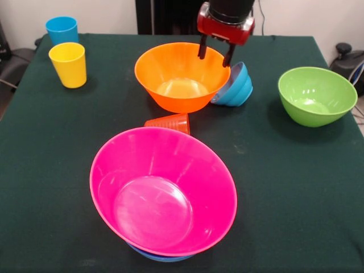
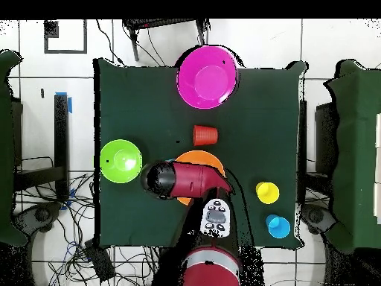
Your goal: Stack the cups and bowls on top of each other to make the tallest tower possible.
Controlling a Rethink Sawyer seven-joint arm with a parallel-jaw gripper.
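Note:
My gripper (image 1: pixel 215 54) is open and empty, hanging over the far right rim of the large yellow-orange bowl (image 1: pixel 181 77). A ridged blue bowl (image 1: pixel 236 86) leans tilted against that bowl's right side, just below the gripper. The tower is a large pink bowl (image 1: pixel 162 190) tilted on blue bowls whose rim (image 1: pixel 159 257) shows beneath, at the near edge. The orange-red ribbed cup (image 1: pixel 169 121) lies on its side between the pink and orange bowls. The green bowl (image 1: pixel 317 95) stands upright at the right. The yellow cup (image 1: pixel 68 64) and sky blue cup (image 1: pixel 61 29) stand at the far left.
The table (image 1: pixel 296 187) has a dark green cloth. In the overhead view the arm (image 2: pixel 186 179) covers part of the orange bowl (image 2: pixel 205 159) and hides the ridged blue bowl. The pink bowl (image 2: pixel 207 76), green bowl (image 2: pixel 120 160) and cups (image 2: pixel 267 192) show there.

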